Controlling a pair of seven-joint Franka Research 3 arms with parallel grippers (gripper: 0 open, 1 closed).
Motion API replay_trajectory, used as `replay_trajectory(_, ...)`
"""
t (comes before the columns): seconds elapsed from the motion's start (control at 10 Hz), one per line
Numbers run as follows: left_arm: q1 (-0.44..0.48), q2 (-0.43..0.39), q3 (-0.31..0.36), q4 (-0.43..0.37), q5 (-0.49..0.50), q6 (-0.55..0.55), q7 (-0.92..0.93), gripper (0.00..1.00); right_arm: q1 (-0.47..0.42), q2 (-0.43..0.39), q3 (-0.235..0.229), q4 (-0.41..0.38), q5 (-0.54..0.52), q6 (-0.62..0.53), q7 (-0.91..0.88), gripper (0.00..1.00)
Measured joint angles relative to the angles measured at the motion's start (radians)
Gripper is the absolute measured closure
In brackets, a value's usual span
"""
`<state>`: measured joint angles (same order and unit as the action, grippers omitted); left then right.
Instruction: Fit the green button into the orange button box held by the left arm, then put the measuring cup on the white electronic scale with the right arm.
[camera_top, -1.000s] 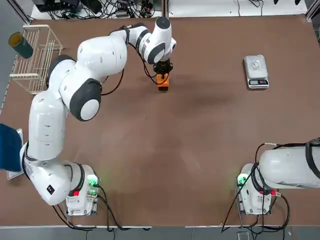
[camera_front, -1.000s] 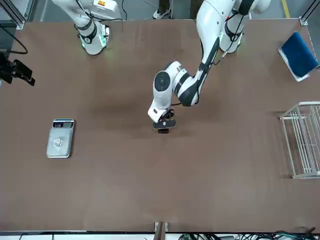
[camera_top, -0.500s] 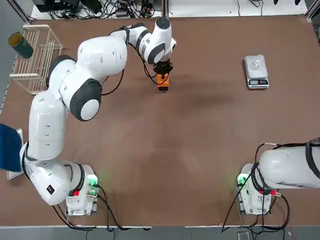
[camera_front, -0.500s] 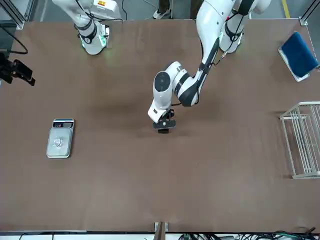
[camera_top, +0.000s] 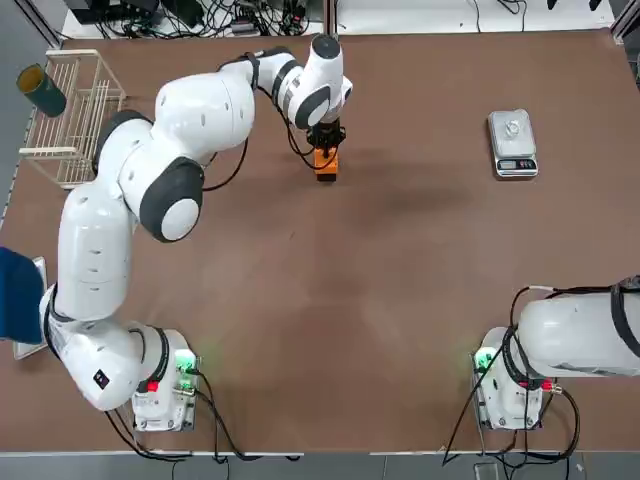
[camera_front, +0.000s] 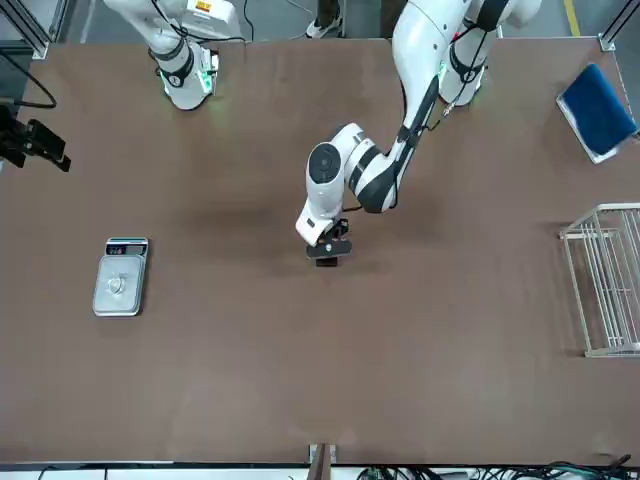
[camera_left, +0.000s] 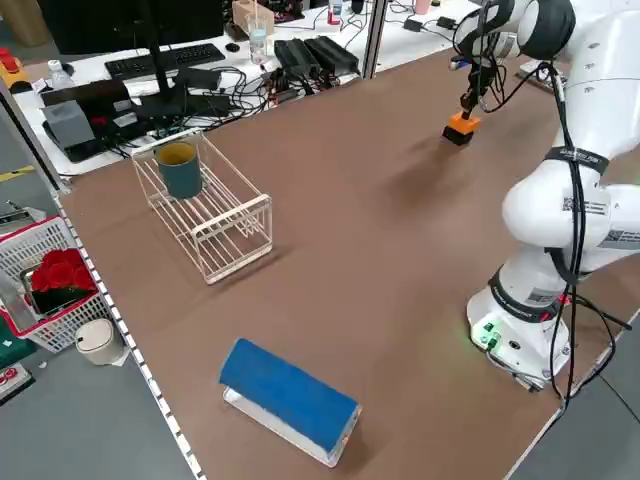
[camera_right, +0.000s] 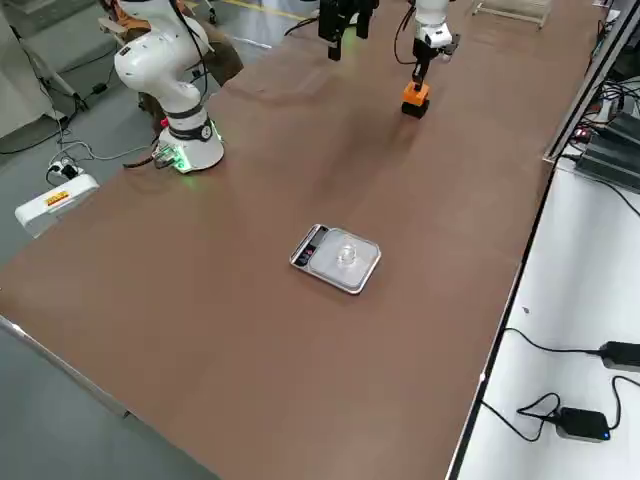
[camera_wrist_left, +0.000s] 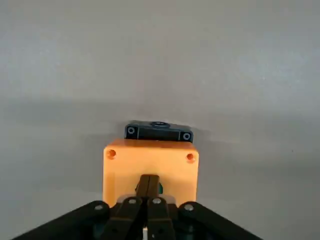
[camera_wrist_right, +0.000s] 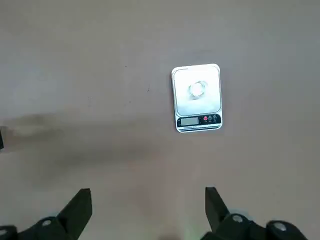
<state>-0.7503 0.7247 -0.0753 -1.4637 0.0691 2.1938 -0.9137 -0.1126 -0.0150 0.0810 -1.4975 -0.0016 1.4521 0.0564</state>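
The brown table (camera_top: 400, 300) carries much of what is in view. The left arm (camera_top: 150, 170) reaches from its base at the near left corner across to the far edge, near the table's middle, with its wrist pointing down. The right arm (camera_top: 580, 335) reaches out to the right from its base at the near right corner. A wire rack (camera_top: 70, 115) sits at the far left corner with a green mug (camera_top: 42, 90) in it, and a blue block (camera_left: 290, 395) lies along the left edge. The scale (camera_top: 512, 143) rests near the far right corner, display strip toward the robot, and the clear cup (camera_wrist_right: 198, 89) stands on its silvery plate. The orange box (camera_top: 325, 161) is below the left wrist, with a small black block (camera_wrist_left: 158, 132) under it. The left gripper (camera_wrist_left: 148, 187) is fully closed, fingers pressed together over the box's top face; a sliver of the green button (camera_wrist_left: 159, 188) shows beside the fingertips. The right gripper (camera_wrist_right: 147, 205) is wide open and holds nothing, well apart from the scale.
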Motion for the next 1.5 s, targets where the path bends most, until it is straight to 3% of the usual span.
replay_trajectory(1.5,-0.006,0.000,0.000,-0.013,0.013,0.028,0.000,0.99,0.000,0.000,0.000,-0.005,0.000,0.000,-0.002,0.00)
